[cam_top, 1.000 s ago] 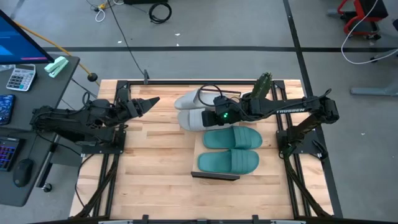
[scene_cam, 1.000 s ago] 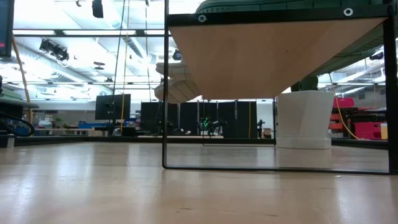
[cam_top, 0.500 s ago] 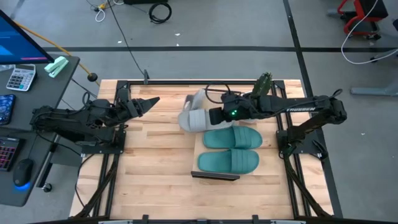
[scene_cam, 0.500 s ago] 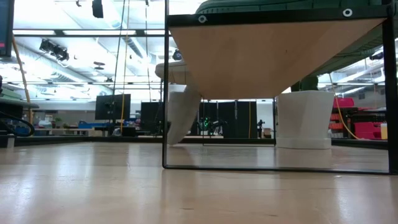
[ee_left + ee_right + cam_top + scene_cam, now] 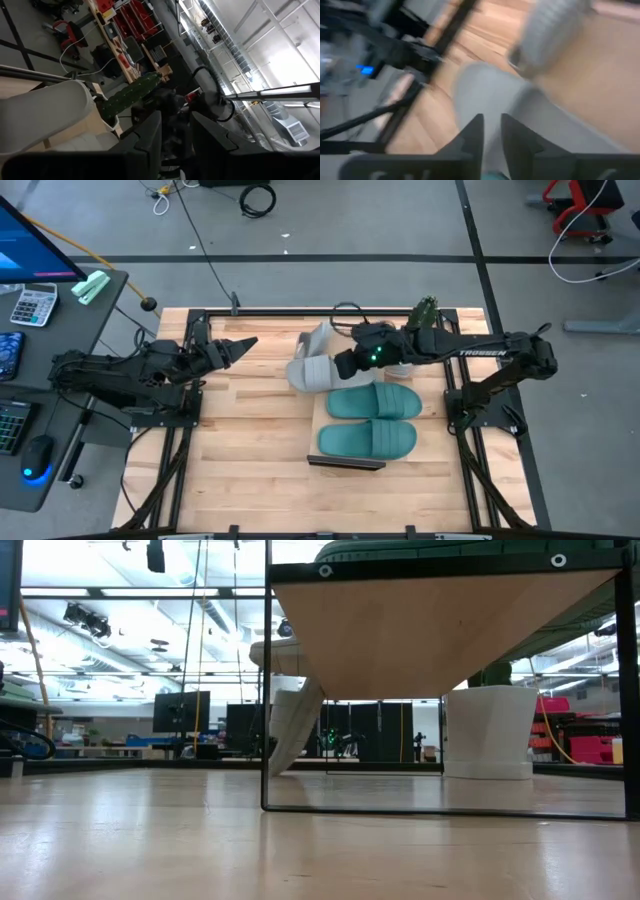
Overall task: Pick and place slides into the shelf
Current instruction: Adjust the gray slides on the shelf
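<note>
Two soft teal-green slides [image 5: 371,420] lie side by side on the long light-wood shelf board [image 5: 320,425], which stands raised above the slatted wooden tabletop [image 5: 250,450] on thin dark metal legs. Two smaller light grey slides are at the far end of the shelf, one on it and one with its tip down on the tabletop. One grey slide [image 5: 312,373] lies flat, partly on the shelf end and sticking out past its edge. The other grey slide [image 5: 318,340] is tipped up on its side, leaning just behind the flat one.

The right hand [image 5: 345,364] is at the flat grey slide, right beside its strap. In the right wrist view its two dark fingers [image 5: 470,137] stand a little apart with the grey slide just past them, and they do not squeeze it.

The left hand [image 5: 243,343] waits over the left part of the tabletop, well apart from the slides. Its fingers [image 5: 150,135] stand a little apart with nothing between them.

A green cactus in a white pot [image 5: 424,315] stands near the far right corner of the tabletop.
</note>
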You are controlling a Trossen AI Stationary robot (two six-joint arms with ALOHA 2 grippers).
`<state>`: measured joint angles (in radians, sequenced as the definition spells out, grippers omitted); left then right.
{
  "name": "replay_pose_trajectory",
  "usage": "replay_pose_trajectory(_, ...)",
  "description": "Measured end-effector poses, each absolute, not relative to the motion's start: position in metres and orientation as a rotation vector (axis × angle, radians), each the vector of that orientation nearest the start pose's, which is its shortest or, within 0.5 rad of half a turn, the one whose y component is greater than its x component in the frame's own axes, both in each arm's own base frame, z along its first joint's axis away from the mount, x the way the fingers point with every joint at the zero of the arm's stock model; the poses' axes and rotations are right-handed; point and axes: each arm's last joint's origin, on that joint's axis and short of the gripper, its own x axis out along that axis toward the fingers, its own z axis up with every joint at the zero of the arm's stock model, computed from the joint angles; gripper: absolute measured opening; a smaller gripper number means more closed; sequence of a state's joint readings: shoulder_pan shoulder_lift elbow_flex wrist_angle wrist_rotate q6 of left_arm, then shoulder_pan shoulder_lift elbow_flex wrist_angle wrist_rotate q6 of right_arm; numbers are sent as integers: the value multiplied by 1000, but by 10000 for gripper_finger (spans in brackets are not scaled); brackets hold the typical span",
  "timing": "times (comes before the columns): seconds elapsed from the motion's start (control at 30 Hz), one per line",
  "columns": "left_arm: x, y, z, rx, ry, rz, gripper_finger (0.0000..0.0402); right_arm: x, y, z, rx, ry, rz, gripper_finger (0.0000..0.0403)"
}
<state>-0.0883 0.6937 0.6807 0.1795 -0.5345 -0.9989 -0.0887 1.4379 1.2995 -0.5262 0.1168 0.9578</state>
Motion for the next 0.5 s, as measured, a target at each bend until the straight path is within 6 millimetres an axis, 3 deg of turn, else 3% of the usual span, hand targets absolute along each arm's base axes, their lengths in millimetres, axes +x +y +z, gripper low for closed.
replay_pose_trajectory(0.13, 155, 1, 344, -1031, -372, 334, 107, 316, -41, 342, 874, 438, -405, 118)
replay_pose_trajectory(0.3, 155, 1, 344, -1036, -376, 338, 107, 312, -64, 356, 916, 379, -464, 184)
replay_pose_trajectory(0.5, 155, 2, 344, -1040, -381, 344, 107, 310, -89, 367, 978, 322, -510, 206)
